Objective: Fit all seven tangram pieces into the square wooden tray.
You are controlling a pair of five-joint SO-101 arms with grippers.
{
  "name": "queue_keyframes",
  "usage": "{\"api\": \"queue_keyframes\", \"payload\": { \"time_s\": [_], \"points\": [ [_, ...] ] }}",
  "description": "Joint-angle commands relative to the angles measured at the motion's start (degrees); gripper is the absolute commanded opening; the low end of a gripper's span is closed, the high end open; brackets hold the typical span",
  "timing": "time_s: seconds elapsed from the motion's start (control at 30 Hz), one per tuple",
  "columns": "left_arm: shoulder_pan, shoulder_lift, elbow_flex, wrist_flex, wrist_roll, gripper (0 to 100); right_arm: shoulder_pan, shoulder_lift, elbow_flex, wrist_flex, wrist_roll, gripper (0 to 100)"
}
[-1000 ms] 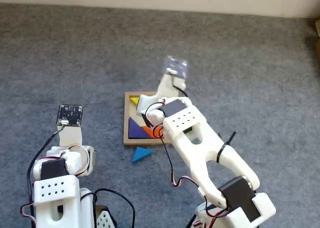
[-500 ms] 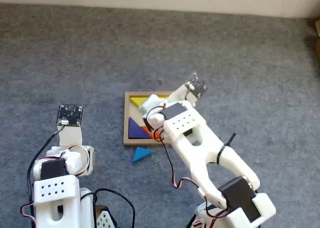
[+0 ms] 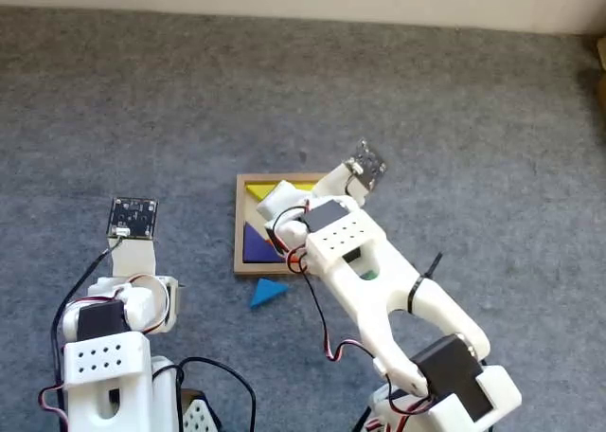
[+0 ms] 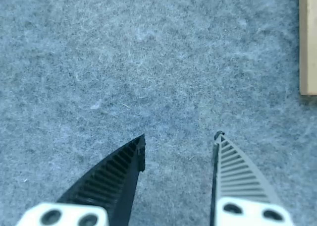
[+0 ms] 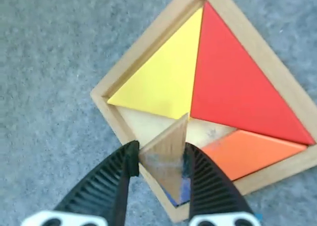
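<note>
Right hand [image 5: 161, 156]: pinching a triangle piece [image 5: 168, 141] over the tray [image 5: 143, 50] (wrist view). High view: blue triangle [image 3: 269, 292] on table [image 3: 142, 100], beside tray's edge. Left hand [image 4: 180, 136]: spread.

The right gripper [image 5: 161, 149], clamped on a wood-coloured triangle [image 5: 168, 164], is turning above the tray [image 3: 239, 233], its wrist end swinging from beyond the tray's far edge round to the tray's far right corner. This is uncovering more of the yellow triangle [image 3: 268, 191] in the tray's far left corner.
</note>
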Motion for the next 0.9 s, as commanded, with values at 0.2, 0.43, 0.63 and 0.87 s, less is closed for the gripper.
{"api": "queue_keyframes", "payload": {
  "time_s": [0.2, 0.43, 0.63, 0.87],
  "points": [
    [-0.7, -0.6, -0.2, -0.9, -0.6, 22, -4.0, -2.9, -0.3, -1.0, -0.4, 31.8],
    [-0.7, -0.6, -0.2, -0.9, -0.6, 22, -3.6, -3.5, -0.6, -0.9, -0.4, 33.8],
    [-0.7, -0.6, -0.2, -0.9, -0.6, 22, -0.7, -3.6, -0.8, 0.3, 0.1, 28.9],
    [-0.7, -0.6, -0.2, -0.9, -0.6, 22, 2.2, -6.9, -4.0, 4.8, 4.1, 9.2]
  ]
}}
